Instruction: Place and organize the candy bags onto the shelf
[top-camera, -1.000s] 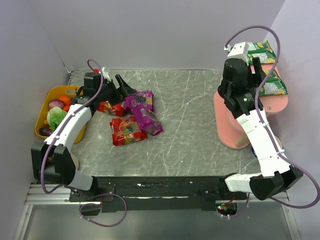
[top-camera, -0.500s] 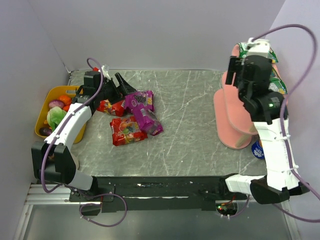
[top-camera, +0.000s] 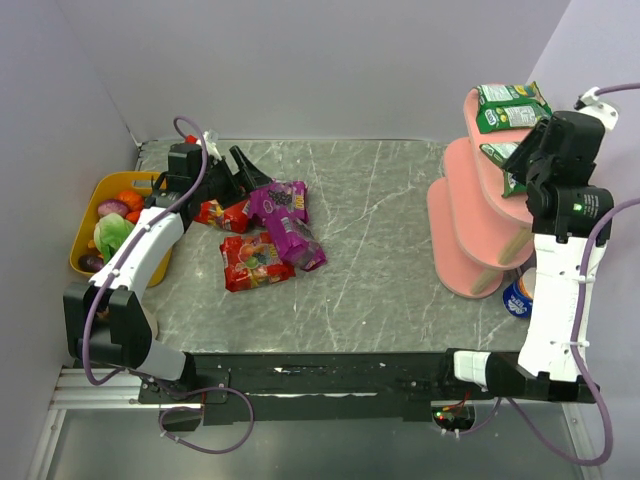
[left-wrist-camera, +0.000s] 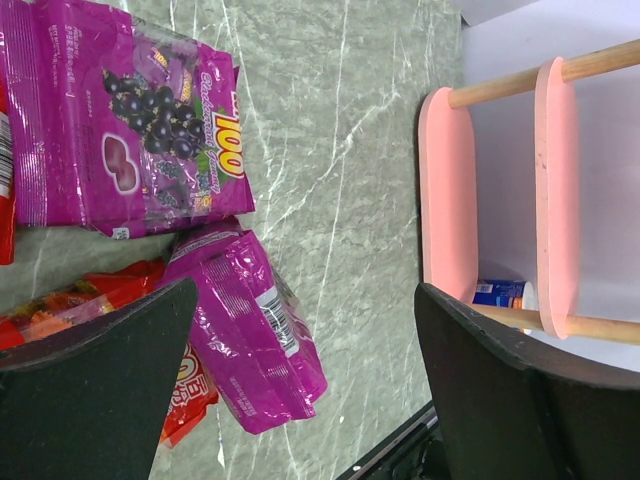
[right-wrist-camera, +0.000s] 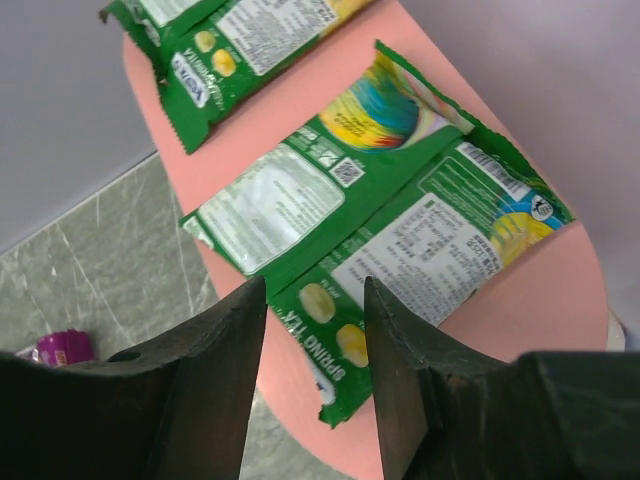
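The pink three-tier shelf (top-camera: 462, 235) stands at the right. Green candy bags lie on its top board (top-camera: 510, 105). My right gripper (top-camera: 523, 163) hovers just right of them, open and empty. In the right wrist view its jaws (right-wrist-camera: 315, 400) stand apart above a green bag (right-wrist-camera: 430, 250) on the pink board (right-wrist-camera: 560, 300). Two purple bags (top-camera: 283, 203) (top-camera: 297, 243) and two red bags (top-camera: 255, 262) (top-camera: 222, 213) lie on the table at the left. My left gripper (top-camera: 238, 175) is wide open just above them, and its view (left-wrist-camera: 305, 390) shows the purple bags (left-wrist-camera: 120, 120) (left-wrist-camera: 250, 340).
A yellow bowl (top-camera: 84, 222) of toy vegetables sits at the far left edge. A blue can (top-camera: 517, 296) stands by the shelf's foot, at the right. Pale greyish-purple walls close in the back and both sides. The shelf (left-wrist-camera: 445, 200) also shows in the left wrist view.
My right arm has swung from over the shelf to its right side, uncovering the boards. The green bags stay on the shelf. The left arm has not moved.
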